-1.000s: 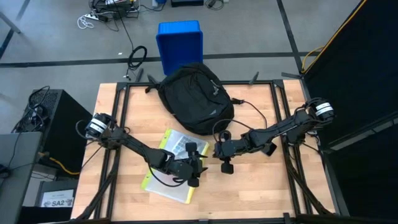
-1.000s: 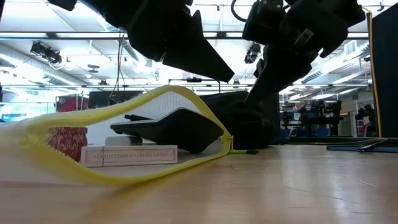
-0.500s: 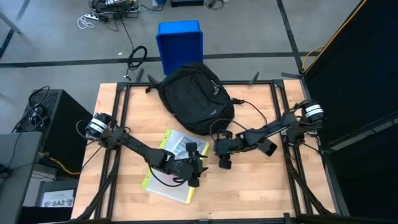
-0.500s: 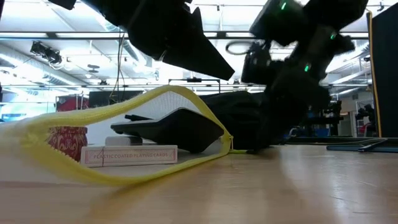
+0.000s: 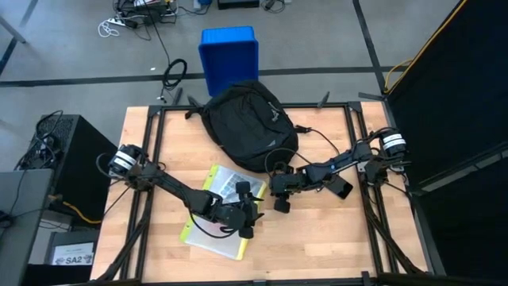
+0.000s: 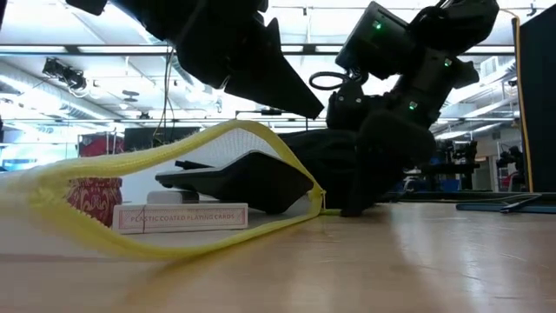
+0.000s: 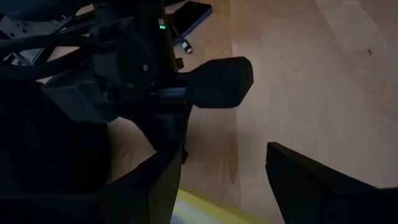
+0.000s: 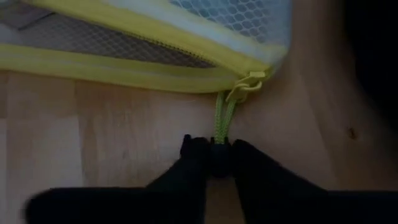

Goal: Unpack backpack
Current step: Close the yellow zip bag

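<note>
High view first: I see the backpack [image 5: 248, 123] lying at the far middle of the table [image 5: 333, 230], just beyond my right gripper [image 5: 279, 200], with a blue bin [image 5: 229, 54] on the floor past it. My left gripper [image 5: 248, 225] sits over the mesh pouch [image 5: 214, 213] with yellow edging, right beside the right gripper.

Low view: the pouch [image 6: 174, 204] gapes open toward the camera, a card box [image 6: 181, 216] and a dark flat object [image 6: 234, 178] inside it. The right gripper [image 6: 352, 209] reaches down to the table just past the pouch's corner, the backpack [image 6: 326, 165] dark behind it.

Left wrist view: my left fingers [image 7: 311, 180] stand wide apart, nothing between them, the right arm just ahead.

Right wrist view: the right fingers [image 8: 245, 168] are pinched together on the green zipper pull [image 8: 222, 121] hanging from the pouch's yellow edge [image 8: 124, 71].
</note>
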Controlling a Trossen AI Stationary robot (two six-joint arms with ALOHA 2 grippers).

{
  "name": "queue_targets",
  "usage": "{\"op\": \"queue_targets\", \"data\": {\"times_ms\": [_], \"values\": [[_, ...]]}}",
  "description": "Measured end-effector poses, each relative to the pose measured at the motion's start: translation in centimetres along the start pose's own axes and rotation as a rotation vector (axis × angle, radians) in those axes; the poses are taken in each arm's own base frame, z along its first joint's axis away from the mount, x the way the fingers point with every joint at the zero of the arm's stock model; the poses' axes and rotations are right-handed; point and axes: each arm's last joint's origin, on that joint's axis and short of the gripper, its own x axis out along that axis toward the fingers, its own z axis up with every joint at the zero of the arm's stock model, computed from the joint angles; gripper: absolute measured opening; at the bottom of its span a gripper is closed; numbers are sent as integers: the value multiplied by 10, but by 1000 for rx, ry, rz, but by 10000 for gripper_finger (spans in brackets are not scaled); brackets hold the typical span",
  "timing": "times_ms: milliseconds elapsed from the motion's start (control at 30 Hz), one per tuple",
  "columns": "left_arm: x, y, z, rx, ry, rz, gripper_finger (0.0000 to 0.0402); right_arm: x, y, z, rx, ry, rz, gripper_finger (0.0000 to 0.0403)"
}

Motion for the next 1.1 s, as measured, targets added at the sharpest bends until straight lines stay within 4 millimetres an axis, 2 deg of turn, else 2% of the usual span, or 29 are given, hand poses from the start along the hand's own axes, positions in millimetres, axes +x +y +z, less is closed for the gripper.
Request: {"op": "queue_targets", "data": {"times_ms": [200,333,533,967,1100], "values": [[0,0,0,2,3,0,202,-5,5,0,-68,-39,-67,10],[0,0,-1,4,6,1,202,-21,9,0,-109,-73,-113,1],[0,0,0,-3,-4,0,202,-43,18,6,-114,-139,-65,3],[0,0,1,-5,-7,1,202,-45,18,12,-55,-182,-7,0],[0,0,1,-5,-7,1,202,-45,16,19,-38,-220,32,23]]}}
